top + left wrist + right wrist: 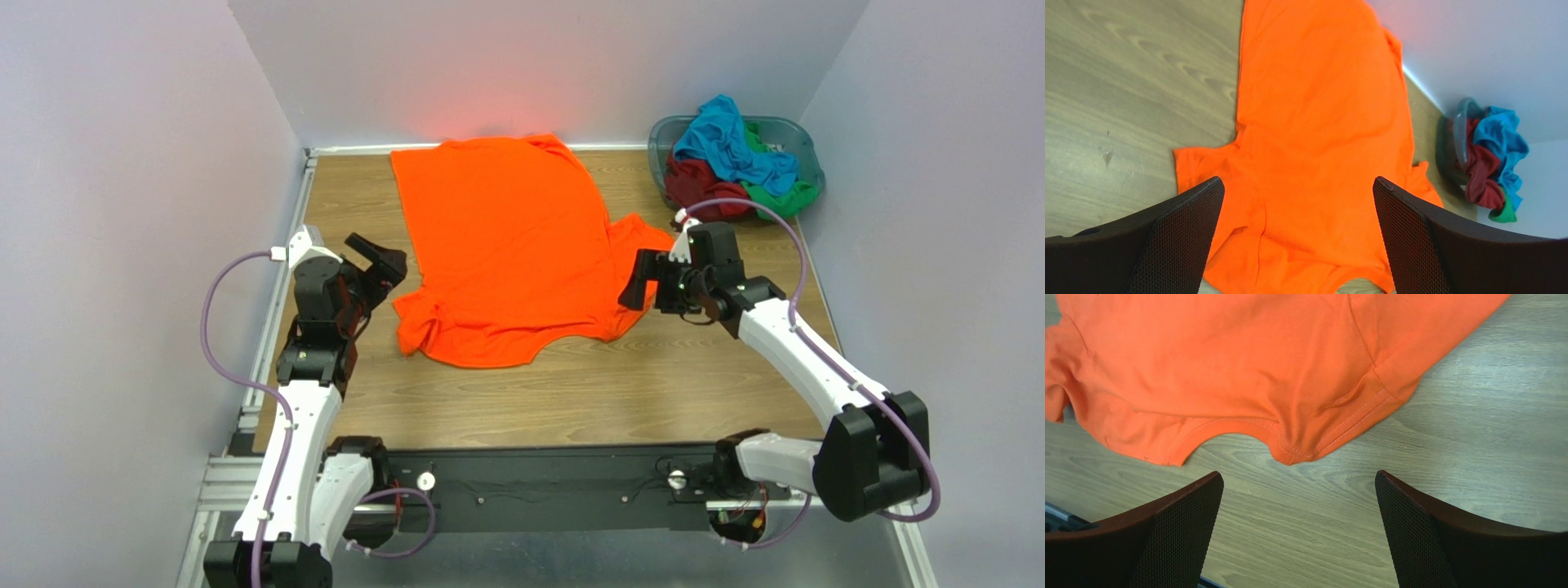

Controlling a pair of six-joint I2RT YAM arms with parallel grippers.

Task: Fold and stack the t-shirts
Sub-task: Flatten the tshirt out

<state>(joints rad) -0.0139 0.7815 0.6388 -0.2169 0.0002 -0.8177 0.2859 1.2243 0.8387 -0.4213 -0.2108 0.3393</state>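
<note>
Black-fingered left gripper (pixel 383 260) and right gripper (pixel 638 282) flank the orange t-shirt (pixel 509 245) at its sleeves. You see both wide open, gripping nothing. Beyond its far right corner, the basket (pixel 800 132) holds the remaining t-shirts (pixel 724 153).

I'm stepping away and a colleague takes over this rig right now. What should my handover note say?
The left gripper has its jaws open and empty, just left of the orange shirt.
The right gripper has its jaws open and empty, at that shirt's near-right sleeve.
The orange shirt lies spread on the table, unfolded, its near-left sleeve bunched.
The blue shirt, red shirt and green shirt are heaped in the basket.
Done: one shirt laid out. Left: fold it, then fold and stack the other three.
</note>
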